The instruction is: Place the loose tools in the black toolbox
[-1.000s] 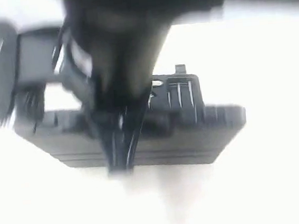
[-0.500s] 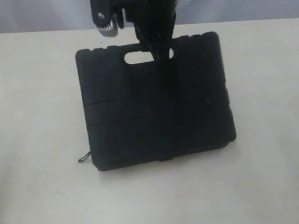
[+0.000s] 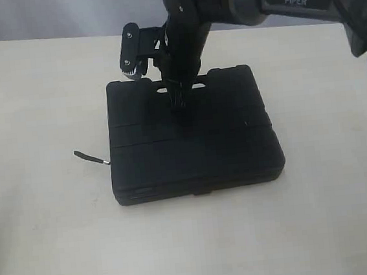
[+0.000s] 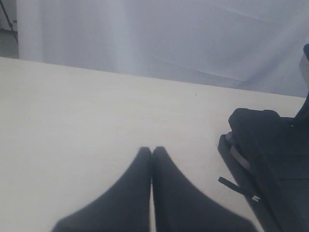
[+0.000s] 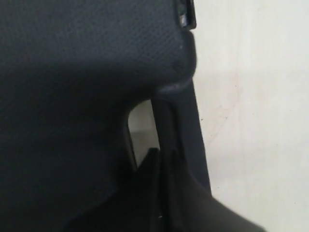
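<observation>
Exterior view first: the black toolbox (image 3: 190,143) lies flat and closed in the middle of the bench (image 3: 44,242), with its handle cutout (image 3: 163,89) on the far edge. The right tool (image 3: 179,99) points down at a slant with its tips right at that cutout. No loose tools show here, just a thin black strap (image 3: 91,158) poking out at the toolbox's left side.

Left wrist view: the left tool (image 4: 152,153) has its fingers pressed together on nothing. It sits over bare bench, and the toolbox is off to one side, well apart from it.

Right wrist view: mostly grainy black plastic, with the handle cutout showing as a pale patch. The right tool's tips are above the lid, just beside the handle bar (image 5: 178,140). They look close together, shut on nothing and not pinching the bar.

Handling, my guess: stiff moulded plastic, so it won't flex or crush, and it'll be fairly hefty if it's packed. The grainy skin gives some friction, but the flat faces are far too wide to pinch. The handle bar is the one sensible place to take hold. Held there, the toolbox will want to swing under the tool, so lift slow. If the halves aren't latched, it could gape open.
</observation>
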Motion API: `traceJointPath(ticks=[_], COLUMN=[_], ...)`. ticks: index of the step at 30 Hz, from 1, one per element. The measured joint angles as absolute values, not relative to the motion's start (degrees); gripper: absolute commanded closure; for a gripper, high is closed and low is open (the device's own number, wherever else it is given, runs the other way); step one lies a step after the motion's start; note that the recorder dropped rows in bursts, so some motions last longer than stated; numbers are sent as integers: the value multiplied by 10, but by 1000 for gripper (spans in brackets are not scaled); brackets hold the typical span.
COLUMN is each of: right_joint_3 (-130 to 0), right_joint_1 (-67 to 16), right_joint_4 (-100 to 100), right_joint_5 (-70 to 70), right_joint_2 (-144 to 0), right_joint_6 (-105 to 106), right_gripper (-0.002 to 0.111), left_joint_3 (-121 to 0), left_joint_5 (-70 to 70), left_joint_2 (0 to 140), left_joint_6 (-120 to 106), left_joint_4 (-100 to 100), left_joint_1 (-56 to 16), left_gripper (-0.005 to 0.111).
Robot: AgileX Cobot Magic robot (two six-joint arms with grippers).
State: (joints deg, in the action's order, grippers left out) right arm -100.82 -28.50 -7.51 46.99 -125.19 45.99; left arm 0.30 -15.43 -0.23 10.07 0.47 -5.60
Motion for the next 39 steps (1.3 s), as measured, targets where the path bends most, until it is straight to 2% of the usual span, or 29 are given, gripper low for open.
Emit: traceJointPath(ticks=[9,14,25,32,39], right_joint_3=[-1008,-1008,-1008,-967,-827], right_joint_1=[-285,-285,-286,-305,-353], right_joint_4=[-76,-97,-159,-158,-124], right_joint_5=[467,484,680,690,690], right_joint_2=[-1248,-1195,-971,-770,-540], right_joint_6=[395,329,215,134,12], right_gripper=[109,109,109,109,109], left_joint_3=[3,3,3,3,3], left_joint_5=[-154,-154,-154,-154,-154], left_joint_2=[-2,-2,-2,-2,-2], left_joint_6=[101,101,101,101,101], left_joint_4=[5,5,5,5,5], left_joint_1=[-56,-56,-56,-56,-56], left_gripper=[107,107,107,107,107])
